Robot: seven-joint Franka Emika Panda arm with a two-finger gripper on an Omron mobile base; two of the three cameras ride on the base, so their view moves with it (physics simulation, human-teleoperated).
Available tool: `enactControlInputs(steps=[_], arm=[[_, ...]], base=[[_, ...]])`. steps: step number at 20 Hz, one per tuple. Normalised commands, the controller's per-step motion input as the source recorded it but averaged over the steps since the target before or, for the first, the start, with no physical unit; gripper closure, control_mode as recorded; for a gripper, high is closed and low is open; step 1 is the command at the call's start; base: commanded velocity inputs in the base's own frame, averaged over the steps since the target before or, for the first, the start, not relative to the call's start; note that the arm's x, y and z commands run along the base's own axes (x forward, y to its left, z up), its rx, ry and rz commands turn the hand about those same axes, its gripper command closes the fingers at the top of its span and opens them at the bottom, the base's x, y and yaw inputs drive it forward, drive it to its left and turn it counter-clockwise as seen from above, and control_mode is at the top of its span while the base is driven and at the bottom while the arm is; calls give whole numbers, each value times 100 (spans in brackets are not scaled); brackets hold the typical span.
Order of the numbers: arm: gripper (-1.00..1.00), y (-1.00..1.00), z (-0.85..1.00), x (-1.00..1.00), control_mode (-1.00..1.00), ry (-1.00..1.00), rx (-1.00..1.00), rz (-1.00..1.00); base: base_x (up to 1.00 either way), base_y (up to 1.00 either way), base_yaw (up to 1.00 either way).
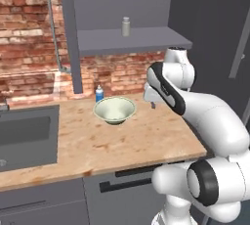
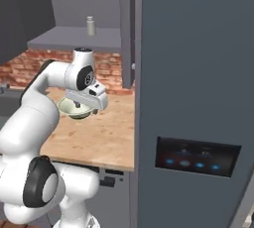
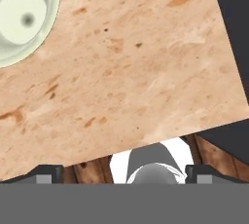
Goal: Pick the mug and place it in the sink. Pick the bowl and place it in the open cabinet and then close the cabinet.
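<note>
**Fingers wide, bowl on the table**

Your fingers (image 3: pixel 124 172) are spread wide and grip nothing, hovering above bare table (image 1: pixel 146 141) beside the bowl (image 1: pixel 114 110). You'll find the bowl upright near the table's back edge, just in front of a small blue bottle (image 1: pixel 99 93). The sink (image 1: pixel 27 138) sits at the table's left end.

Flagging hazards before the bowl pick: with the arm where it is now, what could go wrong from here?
1. The open pincer looks down at bare counter with the bowl off to one side; closing without recentring would probably miss the rim.
2. The small blue bottle stands close behind the bowl and could be knocked over.
3. On the cabinet shelf stands a grey bottle that the bowl might hit.
</note>
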Motion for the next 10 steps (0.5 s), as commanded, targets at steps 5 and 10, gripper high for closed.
enactControlInputs(steps=[5, 10], arm=[[-100, 0, 0, 0, 100, 0, 0, 0], [-100, 0, 0, 0, 100, 0, 0, 0]], base=[[41, 33, 0], [63, -43, 0]])
